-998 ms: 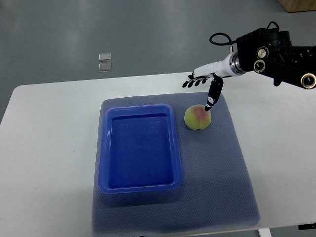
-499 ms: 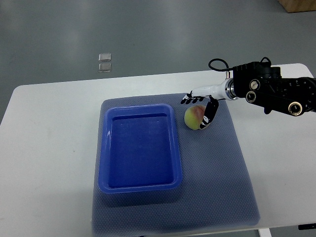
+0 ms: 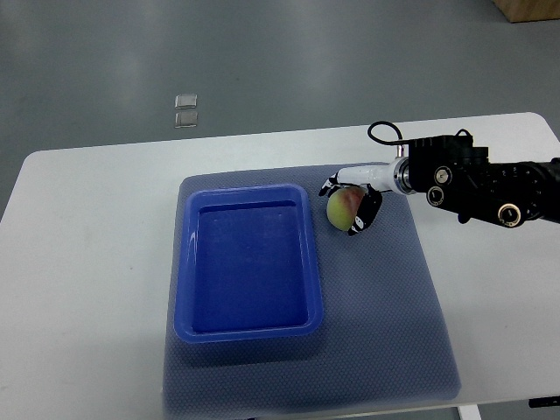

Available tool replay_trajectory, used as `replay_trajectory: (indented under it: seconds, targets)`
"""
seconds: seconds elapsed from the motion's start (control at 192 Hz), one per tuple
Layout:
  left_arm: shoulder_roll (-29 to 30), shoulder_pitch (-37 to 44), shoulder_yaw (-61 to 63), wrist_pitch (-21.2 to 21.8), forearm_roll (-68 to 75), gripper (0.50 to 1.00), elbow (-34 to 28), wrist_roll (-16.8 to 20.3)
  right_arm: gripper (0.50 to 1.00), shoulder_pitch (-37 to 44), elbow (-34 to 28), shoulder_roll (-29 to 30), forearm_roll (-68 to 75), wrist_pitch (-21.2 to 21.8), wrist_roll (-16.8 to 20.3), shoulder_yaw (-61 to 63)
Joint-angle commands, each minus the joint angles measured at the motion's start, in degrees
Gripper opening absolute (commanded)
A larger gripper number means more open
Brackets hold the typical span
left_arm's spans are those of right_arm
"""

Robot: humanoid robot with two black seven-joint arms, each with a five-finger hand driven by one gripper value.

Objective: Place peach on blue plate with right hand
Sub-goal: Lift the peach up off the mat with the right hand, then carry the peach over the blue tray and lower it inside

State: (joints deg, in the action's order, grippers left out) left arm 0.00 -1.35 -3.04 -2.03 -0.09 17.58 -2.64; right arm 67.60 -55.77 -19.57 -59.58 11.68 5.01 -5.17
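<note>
Right robot hand (image 3: 353, 199) enters from 3 o'clock, fingers curled around peach (image 3: 343, 208), grasping it. Peach sits on grey mat (image 3: 385, 306) at 3 o'clock of blue plate (image 3: 248, 330), just beside its rim. Mat lies on white desk (image 3: 87, 280); grey floor (image 3: 262, 61) beyond. Plate interior bare.

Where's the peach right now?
On the grey mat, just right of the blue plate, with the right robot hand wrapped around it; the peach isn't lifted.

White table (image 3: 87, 262) with rounded corners fills the near scene, grey textured mat (image 3: 385, 306) laid on it. Far side: grey glossy floor (image 3: 289, 61), soft light reflections. Two small clear squares (image 3: 185, 111) on floor, far left. Brown box corner (image 3: 528, 9) far right.
</note>
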Motion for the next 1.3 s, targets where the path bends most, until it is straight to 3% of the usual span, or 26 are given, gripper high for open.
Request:
replay_trajectory:
  seconds: [0.0, 0.078, 0.083, 0.094, 0.166, 0.172, 0.182, 0.307, 0.374, 0.432, 0.447, 0.556, 0.562, 0.608, 0.614, 0.624, 0.769, 1.113, 1.118, 1.18, 1.243, 1.248, 1.295]
  targets:
    - [0.0, -0.05, -0.03, 0.01, 0.0, 1.0, 0.0, 0.0, 0.738, -0.8, 0.58, 0.33, -0.88, -1.22, 0.0, -0.02]
    - [0.0, 0.03, -0.03, 0.01, 0.0, 1.0, 0.0, 0.0, 0.719, -0.8, 0.67, 0.33, -0.97, -1.3, 0.0, -0.02]
    - [0.0, 0.03, -0.03, 0.01, 0.0, 1.0, -0.09, 0.0, 0.646, -0.89, 0.84, 0.33, -1.32, -1.39, 0.0, -0.02]
    - [0.0, 0.03, -0.03, 0.01, 0.0, 1.0, -0.09, 0.0, 0.631, -0.89, 0.84, 0.33, -1.33, -1.39, 0.0, -0.02]
    - [0.0, -0.06, -0.03, 0.01, 0.0, 1.0, -0.09, 0.0, 0.611, -0.8, 0.84, 0.24, -1.24, -1.39, 0.0, -0.02]
    - [0.0, 0.03, -0.03, 0.01, 0.0, 1.0, -0.09, 0.0, 0.582, -0.54, 0.76, -0.02, -1.32, -1.31, 0.0, -0.02]
    - [0.0, 0.03, -0.03, 0.01, -0.08, 1.0, -0.09, 0.0, 0.58, -0.45, 0.76, -0.2, -1.24, -1.3, 0.0, 0.07]
    - [0.0, 0.03, -0.03, 0.01, -0.08, 1.0, -0.09, 0.0, 0.578, 0.61, -0.21, -1.52, -0.62, -0.6, 0.0, 0.77]
    - [0.0, -0.06, -0.03, 0.01, 0.0, 1.0, 0.0, 0.0, 0.578, 7.72, -4.34, -5.82, 0.17, 1.5, -0.17, 0.95]
    - [0.0, 0.03, -0.03, 0.01, 0.0, 1.0, 0.0, 0.0, 0.58, 8.34, -4.87, -6.35, 0.34, 1.86, -0.17, 0.95]
    - [0.0, 0.03, -0.03, 0.01, -0.08, 1.0, 0.0, 0.0, 0.58, 12.55, -8.29, -9.86, 2.54, 4.23, -0.35, 1.13]
    - [0.0, 0.03, -0.03, 0.01, -0.08, 1.0, 0.09, 0.0, 0.582, 17.83, -12.25, -13.38, 6.76, 6.43, -0.44, 1.21]
    - [0.0, 0.03, -0.03, 0.01, -0.08, 1.0, 0.09, 0.0, 0.586, 21.66, -15.99, -16.34, 11.2, 8.08, -0.44, 1.13]
    - [0.0, 0.03, -0.03, 0.01, -0.08, 1.0, 0.09, 0.0, 0.586, 21.7, -16.03, -16.37, 11.24, 8.1, -0.44, 1.13]
    - [0.0, -0.05, -0.03, 0.01, 0.0, 1.0, 0.09, 0.0, 0.59, 25.53, -19.43, -19.33, 15.33, 9.58, -0.44, 1.13]
    - [0.0, -0.06, -0.03, 0.01, -0.08, 1.0, 0.09, 0.0, 0.59, 26.35, -20.16, -19.88, 15.98, 9.94, -0.44, 1.13]
    - [0.0, -0.06, -0.03, -0.08, 0.0, 1.0, 0.17, 0.0, 0.592, 30.84, -25.43, -23.4, 18.45, 12.23, -0.44, 0.77]
    - [0.0, -0.06, -0.03, -0.08, 0.0, 1.0, 0.09, 0.0, 0.594, 30.93, -25.96, -17.34, 19.33, 10.12, -0.44, 0.07]
    - [0.0, -0.06, -0.03, -0.08, 0.0, 1.0, 0.09, 0.0, 0.596, 30.93, -25.62, -14.99, 20.29, 9.08, -0.44, -0.89]
    - [0.0, -0.06, -0.03, -0.08, 0.0, 1.0, 0.17, 0.0, 0.599, 30.93, -25.0, -11.28, 21.26, 8.1, -0.44, -1.95]
    - [0.0, -0.06, -0.03, -0.08, 0.0, 1.0, 0.17, 0.0, 0.599, 30.93, -24.73, -10.57, 21.26, 8.01, -0.44, -2.21]
    - [0.0, -0.06, -0.03, -0.08, 0.0, 1.0, 0.17, 0.0, 0.599, 30.58, -23.51, -7.44, 21.35, 7.4, -0.44, -2.82]
    - [0.0, -0.06, -0.03, -0.08, 0.0, 1.0, 0.17, 0.0, 0.601, 30.14, -22.19, -4.6, 21.26, 6.96, -0.53, -3.09]
